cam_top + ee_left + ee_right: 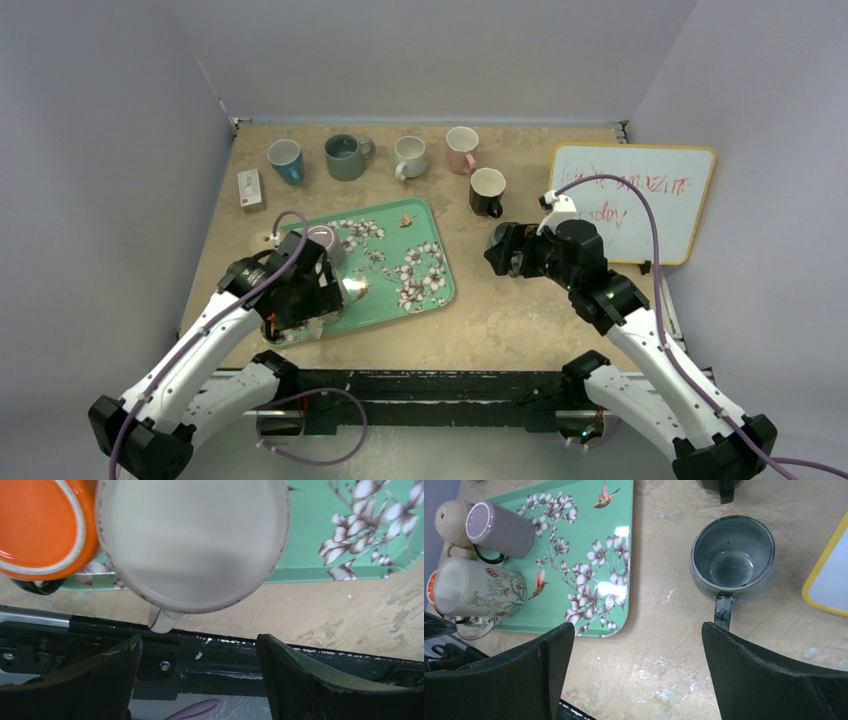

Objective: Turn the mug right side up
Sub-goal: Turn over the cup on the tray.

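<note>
Pale grey walls [430, 50] box in a scuffed tan bench [500, 315]; the yellow-framed whiteboard [632, 200] at right bears unreadable red handwriting, and at lower left the mug [192, 540] sits base-up on a green floral tray [420, 285], with the left jaws spread empty above it and the right jaws equally wide and empty over a grey cup [732, 555].

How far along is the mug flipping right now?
Done: the grey mug stands upright on the table below the open right gripper. In hand: nothing gripped; the open left gripper hovers at the illustrated mug, base-up on the tray. Left: it, the purple mug and orange mug.
</note>
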`<state>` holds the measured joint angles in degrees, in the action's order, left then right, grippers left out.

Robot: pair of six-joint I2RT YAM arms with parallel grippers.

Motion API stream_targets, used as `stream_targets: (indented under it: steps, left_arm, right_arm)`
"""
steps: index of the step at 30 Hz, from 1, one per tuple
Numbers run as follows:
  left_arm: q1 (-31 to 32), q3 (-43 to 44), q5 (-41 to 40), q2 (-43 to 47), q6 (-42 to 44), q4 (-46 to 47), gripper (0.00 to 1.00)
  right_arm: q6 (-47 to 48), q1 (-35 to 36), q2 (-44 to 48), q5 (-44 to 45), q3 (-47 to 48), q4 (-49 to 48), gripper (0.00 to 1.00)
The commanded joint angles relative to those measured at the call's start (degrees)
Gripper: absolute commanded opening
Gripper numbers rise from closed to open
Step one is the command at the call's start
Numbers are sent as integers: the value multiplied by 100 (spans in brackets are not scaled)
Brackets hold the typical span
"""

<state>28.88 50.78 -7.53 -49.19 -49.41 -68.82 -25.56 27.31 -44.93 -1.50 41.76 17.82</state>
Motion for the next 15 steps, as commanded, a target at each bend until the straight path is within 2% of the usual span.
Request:
stream_targets:
  steps: [1, 8, 15]
  left_arm:
    - [-33, -359, 458, -332, -389, 516, 82]
    - [-14, -373, 123, -644, -129, 852, 79]
    - [238, -720, 354, -862, -197, 2090, 61]
  right_arm:
    - [130, -4, 152, 6, 26, -31, 99]
    - [98, -6, 143, 43, 17, 12, 99]
    - [43, -6, 47, 8, -25, -29, 99]
